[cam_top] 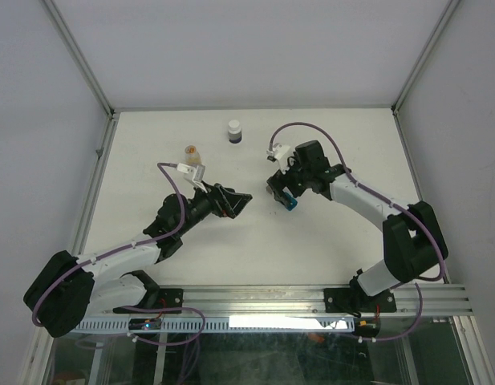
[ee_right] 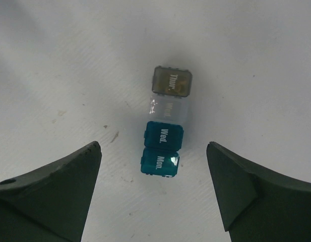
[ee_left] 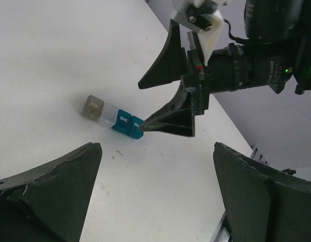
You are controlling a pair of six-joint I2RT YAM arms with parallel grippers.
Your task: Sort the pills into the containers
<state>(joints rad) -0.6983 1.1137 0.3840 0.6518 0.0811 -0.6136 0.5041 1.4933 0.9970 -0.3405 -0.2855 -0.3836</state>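
Observation:
A short row of tiny square containers lies on the white table: a grey-brown cup marked "Thur." (ee_right: 171, 80), a clear cell (ee_right: 168, 108), and two teal cells marked "Wed." (ee_right: 164, 135) and "Mon." (ee_right: 160, 161). The left wrist view shows the same row, grey-brown (ee_left: 93, 107) to teal (ee_left: 127, 123). My right gripper (ee_right: 155, 196) is open and hovers just above the teal end, also seen from above (cam_top: 281, 191). My left gripper (cam_top: 235, 202) is open and empty, facing the row from the left. The vial of orange-tan pills (cam_top: 193, 152) stands behind the left wrist.
A small dark bottle with a white cap (cam_top: 234, 131) stands at the back middle of the table (cam_top: 335, 249). White enclosure walls close in the back and sides. The arms' mounting rail (cam_top: 311, 298) runs along the near edge.

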